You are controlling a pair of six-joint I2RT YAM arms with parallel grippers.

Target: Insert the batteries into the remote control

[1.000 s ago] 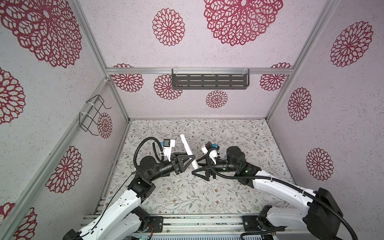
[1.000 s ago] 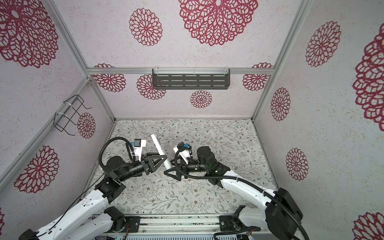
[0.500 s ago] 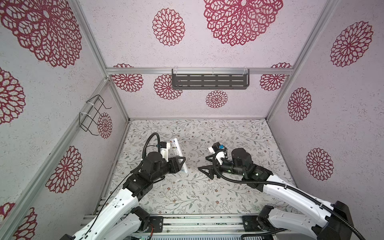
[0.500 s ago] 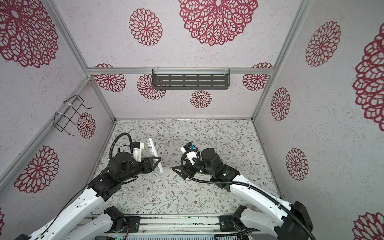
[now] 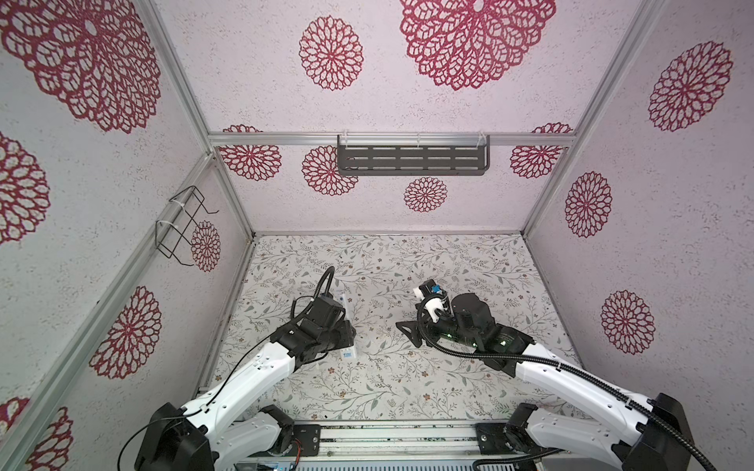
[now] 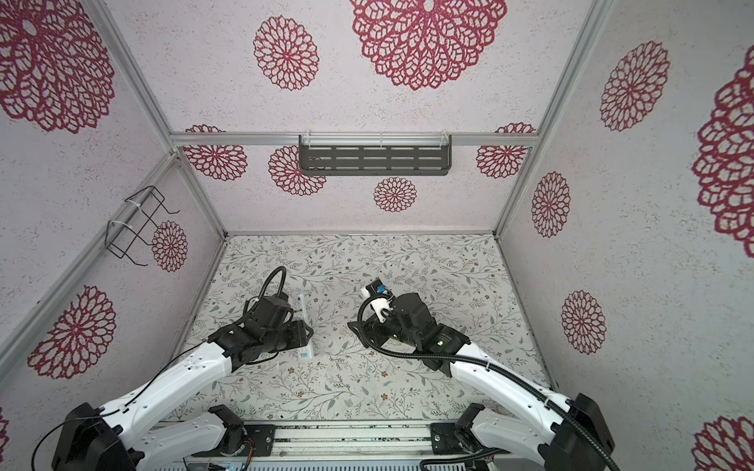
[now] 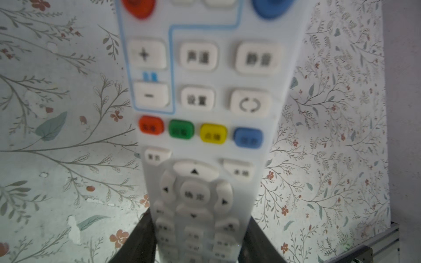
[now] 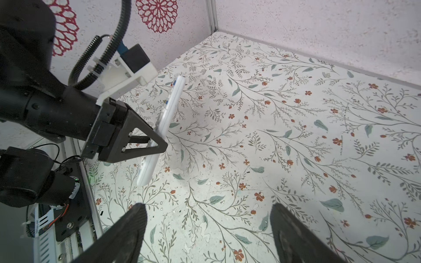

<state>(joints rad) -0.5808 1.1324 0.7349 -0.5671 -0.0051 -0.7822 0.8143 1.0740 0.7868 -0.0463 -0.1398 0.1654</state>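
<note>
**A:** Where's the long, slim white plastic remote control (image 8: pixel 169 109)?

**B:** It's on the left side, clamped in the left gripper (image 8: pixel 157 143). It looks lifted off the floral-patterned tabletop (image 5: pixel 408 261), with the button face turned to the wrist camera.

**A:** And the right gripper (image 8: pixel 209 230)?

**B:** Its jaws are spread wide and hold nothing. It hovers near the middle, apart from the remote control.

**A:** What about the batteries?

**B:** None are in view. The back of the remote is hidden, so I can't tell whether they are loaded.

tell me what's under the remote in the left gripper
Only the floral table shows around and below the remote control, gripped by the left gripper. Its back face and the table patch right beneath it are covered.
</note>
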